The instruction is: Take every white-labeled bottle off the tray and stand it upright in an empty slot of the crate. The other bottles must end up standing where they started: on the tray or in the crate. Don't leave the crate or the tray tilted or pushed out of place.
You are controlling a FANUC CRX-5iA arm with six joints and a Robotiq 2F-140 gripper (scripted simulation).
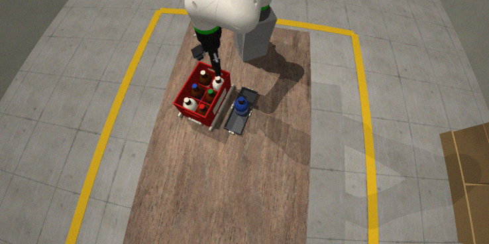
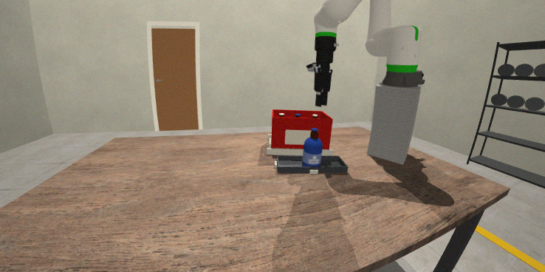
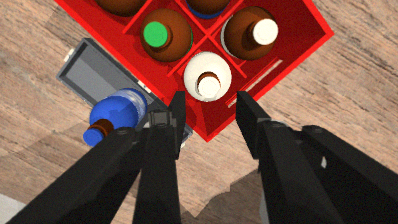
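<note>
My gripper point(image 1: 218, 75) point(image 2: 321, 105) point(image 3: 210, 105) points down, partly open and empty, above the back right corner slot of the red crate point(image 1: 211, 116) point(image 2: 278, 130) point(image 3: 301, 45). Below the fingertips a white bottle with a white cap point(image 1: 217, 84) point(image 3: 207, 67) stands in that slot. Another white bottle point(image 1: 189, 104) stands in the front left slot. A brown bottle with a white cap point(image 1: 205, 78) point(image 3: 242, 35) stands in the back left slot; a sliver of its white label shows. The dark tray point(image 1: 233, 124) point(image 2: 292, 170) point(image 3: 90, 75) holds one upright blue bottle point(image 1: 240, 106) point(image 2: 312, 148) point(image 3: 115, 114).
The crate's other slots hold brown bottles with a blue cap point(image 1: 194, 86), a green cap point(image 1: 210, 91) point(image 3: 155, 34) and a red cap point(image 1: 201, 107). Every slot is occupied. The crate stands level beside the tray on the wooden table point(image 1: 218, 187) point(image 2: 190, 201). The robot's pedestal point(image 1: 256, 45) point(image 2: 394, 125) is behind them.
</note>
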